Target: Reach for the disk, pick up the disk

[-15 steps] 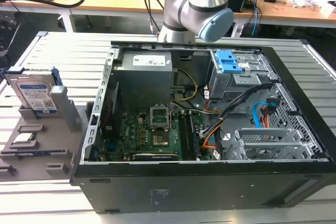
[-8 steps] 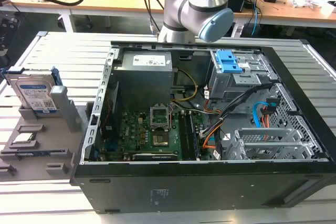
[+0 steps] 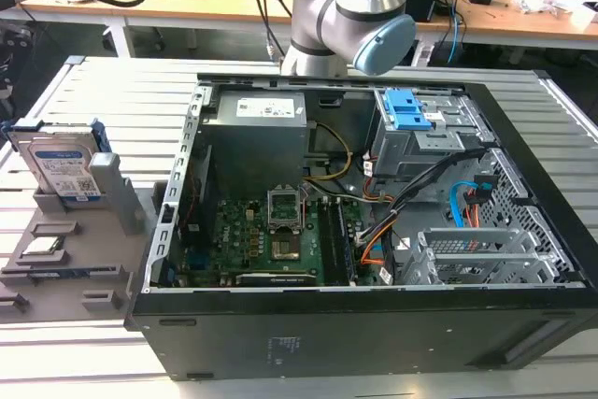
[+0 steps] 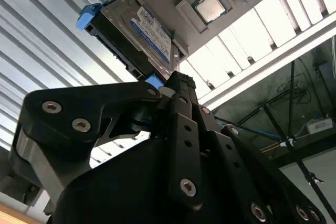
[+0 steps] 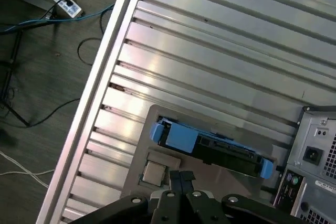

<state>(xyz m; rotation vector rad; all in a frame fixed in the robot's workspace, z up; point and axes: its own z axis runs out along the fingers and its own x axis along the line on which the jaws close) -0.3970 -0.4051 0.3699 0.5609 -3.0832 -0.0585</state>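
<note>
The disk [image 3: 64, 167] stands on edge in a grey holder [image 3: 56, 273] at the exterior view's left. It is silver with a white and blue label and a bright blue frame. In the second wrist view its label face [image 4: 149, 32] shows. In the first wrist view the disk [image 5: 210, 146] appears edge-on, with blue frame ends. My black gripper [image 5: 182, 178] [image 4: 178, 85] hangs well clear of the disk, shut and holding nothing. The grey arm [image 3: 350, 7] rises behind the computer case.
An open black computer case [image 3: 523, 259] fills the middle of the slatted metal table [image 3: 103, 100]; its rear panel [image 5: 315, 156] is near the holder. A small silver processor chip [image 4: 209, 8] [image 3: 42, 248] lies in the holder beside the disk. Cables lie on the floor [image 5: 47, 51] past the table's edge.
</note>
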